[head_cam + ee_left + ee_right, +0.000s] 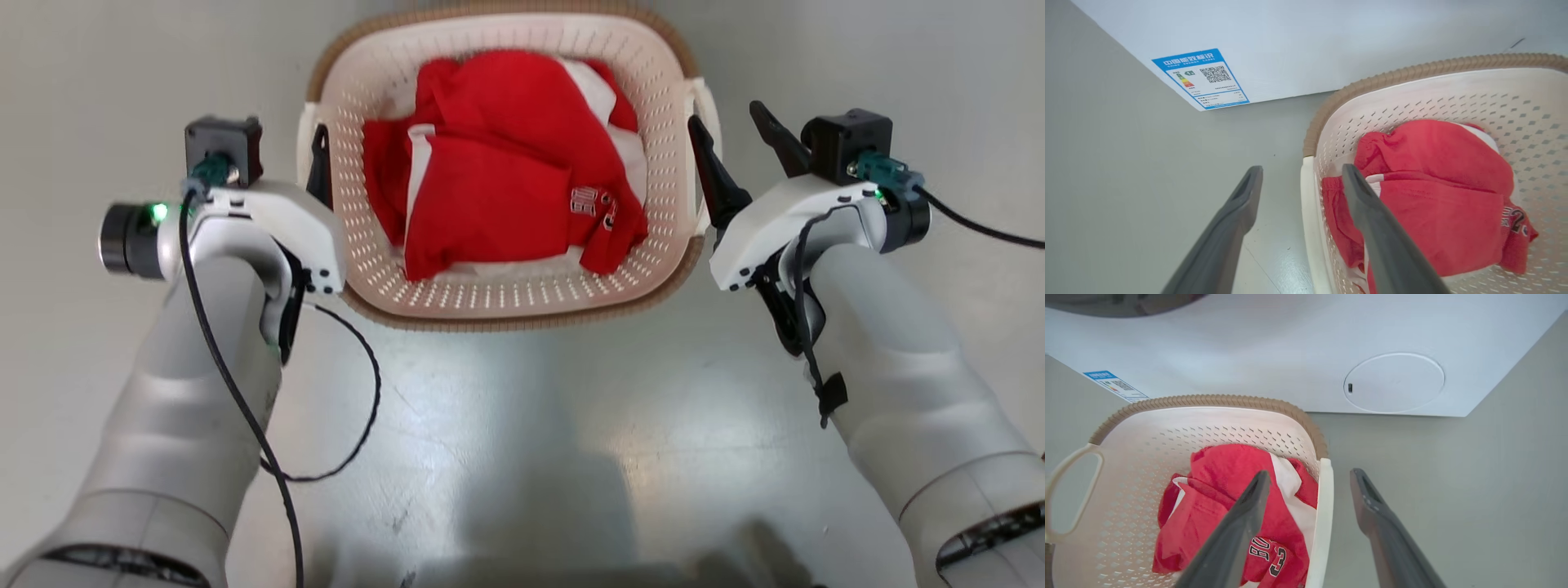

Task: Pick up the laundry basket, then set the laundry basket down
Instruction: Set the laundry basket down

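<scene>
Nearest the robot, the grey floor (522, 425) lies between the two forearms. Next out, the left gripper (1302, 169) stands with its jaws apart, holding nothing: the left wrist view has one finger outside the laundry basket (506, 294) and one inside it, with the white left handle (1308, 212) in the gap. The right gripper (1310, 473) mirrors this, jaws likewise spread and empty, astride the right handle (1325, 506). Whether any finger touches plastic cannot be told. The basket stands upright on the floor, centred between the arms, mouth up, its near rim toward the robot. Each handle lies directly between its own arm's jaws, and neither arm is noticeably nearer than the other. Judged from the head view, the long axis runs side to side, handle to handle, square across the robot's front; the far rim is cut by the top edge of that view, so this is an estimate. The coming move appears to turn on both pairs of jaws closing on the handle walls together, then lifting evenly. A red garment (498, 196) with white trim lies heaped inside the basket. Beyond the far rim, the washer (1249, 347) rises from the floor, bearing a blue label (1200, 77) and a round cover (1394, 383).
</scene>
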Controlling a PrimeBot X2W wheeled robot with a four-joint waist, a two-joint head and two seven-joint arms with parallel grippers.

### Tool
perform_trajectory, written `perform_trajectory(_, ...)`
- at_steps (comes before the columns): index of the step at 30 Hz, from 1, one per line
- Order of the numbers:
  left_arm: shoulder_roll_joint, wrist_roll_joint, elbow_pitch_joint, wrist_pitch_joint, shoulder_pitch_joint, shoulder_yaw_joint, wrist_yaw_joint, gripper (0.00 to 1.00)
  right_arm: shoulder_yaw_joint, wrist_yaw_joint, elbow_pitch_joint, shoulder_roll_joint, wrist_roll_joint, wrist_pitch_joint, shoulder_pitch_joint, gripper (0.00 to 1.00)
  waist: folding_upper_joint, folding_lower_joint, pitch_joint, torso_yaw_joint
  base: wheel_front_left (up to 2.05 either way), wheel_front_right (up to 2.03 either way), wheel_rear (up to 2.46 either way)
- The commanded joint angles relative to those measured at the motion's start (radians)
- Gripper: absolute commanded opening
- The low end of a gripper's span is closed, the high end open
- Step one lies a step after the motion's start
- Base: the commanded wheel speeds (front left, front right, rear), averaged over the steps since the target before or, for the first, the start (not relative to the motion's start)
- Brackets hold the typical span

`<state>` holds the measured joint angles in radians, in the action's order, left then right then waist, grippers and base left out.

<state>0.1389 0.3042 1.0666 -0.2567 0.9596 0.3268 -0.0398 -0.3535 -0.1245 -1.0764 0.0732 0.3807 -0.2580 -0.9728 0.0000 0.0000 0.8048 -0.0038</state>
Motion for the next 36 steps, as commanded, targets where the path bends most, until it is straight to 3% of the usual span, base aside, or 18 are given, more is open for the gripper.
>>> perform_trajectory(1,0.033,0.004,-0.025,-0.005,-0.042,-0.026,-0.009,1.0,0.004,-0.006,0.024,-0.023,-0.018,-0.004,0.062,1.0,0.0,0.0,-0.057,0.001,0.0,0.0,0.0)
perform_trajectory(18,0.015,-0.011,-0.268,-0.005,-0.383,-0.24,0.057,1.0,0.301,-0.006,0.223,-0.023,-0.304,-0.004,0.339,1.0,0.0,0.0,-0.471,0.023,0.0,0.0,0.0)
perform_trajectory(36,0.001,-0.068,-0.484,-0.005,-0.701,-0.437,0.11,1.0,0.311,-0.006,0.367,0.008,-0.32,-0.004,0.568,1.0,0.0,0.0,-0.719,0.019,0.0,0.0,0.0)
